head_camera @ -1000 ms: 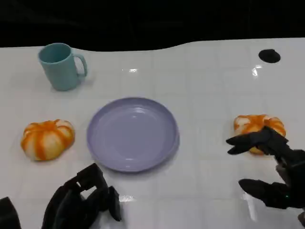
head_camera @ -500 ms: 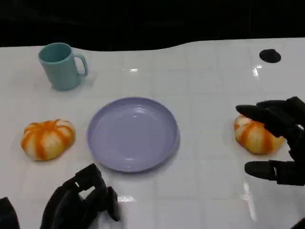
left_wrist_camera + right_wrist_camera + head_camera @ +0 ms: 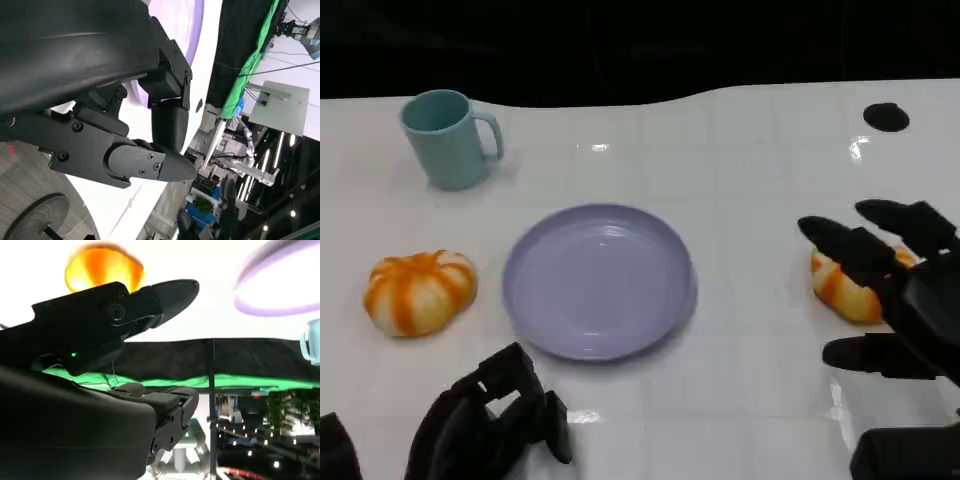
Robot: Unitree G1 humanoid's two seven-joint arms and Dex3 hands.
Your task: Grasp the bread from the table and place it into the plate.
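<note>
An orange-and-white striped bread (image 3: pixel 842 288) lies on the white table right of the lilac plate (image 3: pixel 598 280), which holds nothing. My right hand (image 3: pixel 900 300) hovers over this bread with fingers spread above it and the thumb on the near side, gripping nothing. In the right wrist view the bread (image 3: pixel 104 267) shows beyond a fingertip (image 3: pixel 172 292), with the plate (image 3: pixel 280 295) farther off. A second, similar bread (image 3: pixel 420 290) lies left of the plate. My left hand (image 3: pixel 490 420) rests at the near left edge, fingers curled in, holding nothing.
A teal mug (image 3: pixel 445 138) stands at the back left of the table. A small black disc (image 3: pixel 886 117) lies at the back right. The table's far edge meets a dark backdrop.
My right hand has reached forward, its fingers now arching over the right bread instead of in front of it. The left hand and the objects have not moved.
</note>
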